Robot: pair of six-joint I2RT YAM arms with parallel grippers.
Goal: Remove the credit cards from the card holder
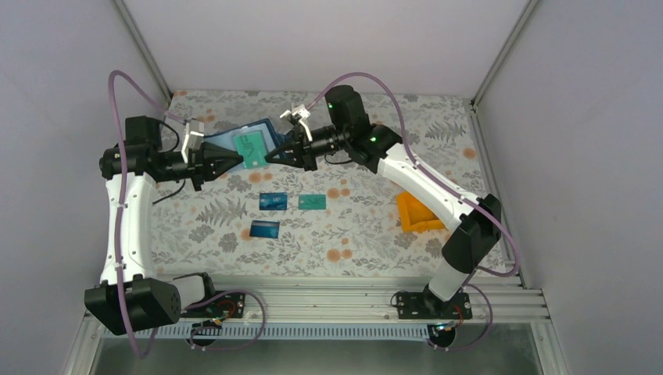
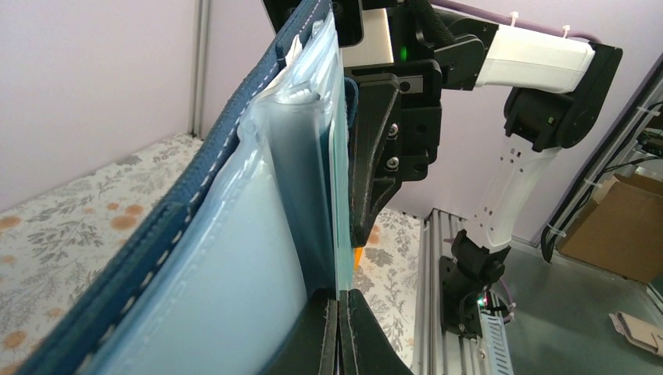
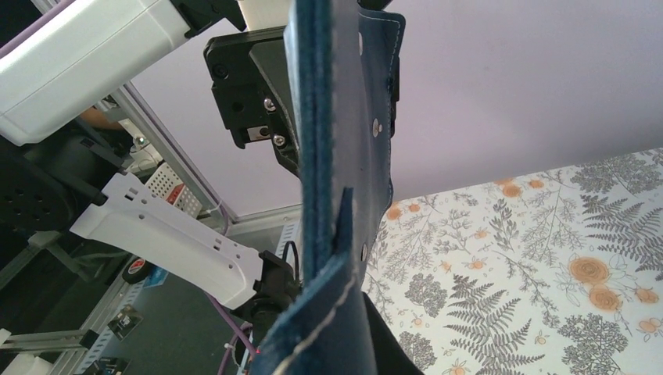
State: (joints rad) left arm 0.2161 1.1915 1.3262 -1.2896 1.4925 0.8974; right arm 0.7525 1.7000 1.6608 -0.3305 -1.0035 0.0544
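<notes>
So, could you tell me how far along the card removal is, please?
Done: two blue cards and a teal card lie on the table. In hand: left and right jaws are shut on the raised card holder. Left: a pale card seems to sit in its pocket.

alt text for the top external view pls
The left gripper and right gripper pinch an open blue card holder between them over a floral table, with a teal-green card inside. Three loose cards lie below it, an orange bin to the right.

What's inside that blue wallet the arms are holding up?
One greenish card shows inside the card holder; whatever lies deeper in its pockets is covered.
</notes>
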